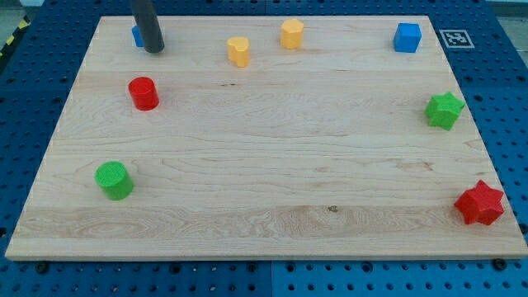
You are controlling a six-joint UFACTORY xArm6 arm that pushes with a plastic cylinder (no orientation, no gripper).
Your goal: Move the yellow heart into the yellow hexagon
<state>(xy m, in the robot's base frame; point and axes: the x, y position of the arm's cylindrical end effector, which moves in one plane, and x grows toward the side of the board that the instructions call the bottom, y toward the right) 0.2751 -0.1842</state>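
Note:
The yellow heart sits near the view's top, left of centre. The yellow hexagon stands a short way to its upper right, with a gap between them. My tip rests on the board at the view's top left, well to the left of the heart. It stands just in front of a blue block, which the rod partly hides, so its shape cannot be made out.
A red cylinder sits below my tip. A green cylinder is at the lower left. A blue cube is at the top right, a green star at the right edge, a red star at the lower right.

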